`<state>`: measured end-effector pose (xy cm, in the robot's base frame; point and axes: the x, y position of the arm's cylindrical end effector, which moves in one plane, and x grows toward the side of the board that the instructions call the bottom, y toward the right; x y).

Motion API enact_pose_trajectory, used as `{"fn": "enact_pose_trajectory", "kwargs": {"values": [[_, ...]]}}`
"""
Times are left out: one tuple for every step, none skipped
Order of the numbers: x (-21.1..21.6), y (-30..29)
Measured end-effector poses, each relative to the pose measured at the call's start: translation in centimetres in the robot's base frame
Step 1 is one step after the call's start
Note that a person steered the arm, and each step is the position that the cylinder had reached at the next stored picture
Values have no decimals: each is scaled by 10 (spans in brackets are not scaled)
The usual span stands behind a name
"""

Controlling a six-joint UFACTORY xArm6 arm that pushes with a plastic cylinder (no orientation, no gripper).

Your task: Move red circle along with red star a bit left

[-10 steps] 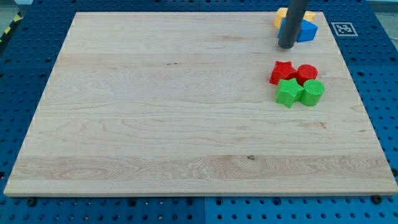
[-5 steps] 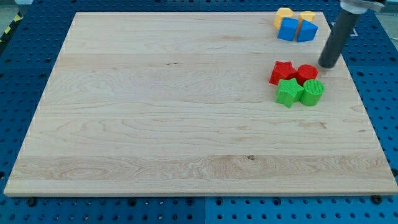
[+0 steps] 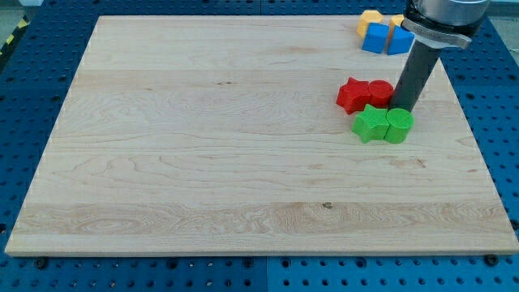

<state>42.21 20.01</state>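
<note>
The red star (image 3: 352, 94) and the red circle (image 3: 379, 92) lie side by side on the wooden board (image 3: 211, 138), at the view's right. My tip (image 3: 403, 106) stands right against the red circle's right side. Just below them sit a green star (image 3: 371, 124) and a green circle (image 3: 398, 126), touching each other. The tip is just above the green circle's top edge.
At the view's top right corner of the board is a cluster of two blue blocks (image 3: 376, 37) (image 3: 399, 40) and two yellow blocks (image 3: 370, 17) (image 3: 396, 21), partly hidden by the rod. Blue pegboard (image 3: 495, 97) surrounds the board.
My tip moved from the top right cluster down to the right of the red circle and then left. The red pair and the green pair have shifted a little left.
</note>
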Motion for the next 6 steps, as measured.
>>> {"fn": "enact_pose_trajectory", "kwargs": {"values": [[0,10],[0,10],[4,10],[5,10],[0,10],[-7,9]]}}
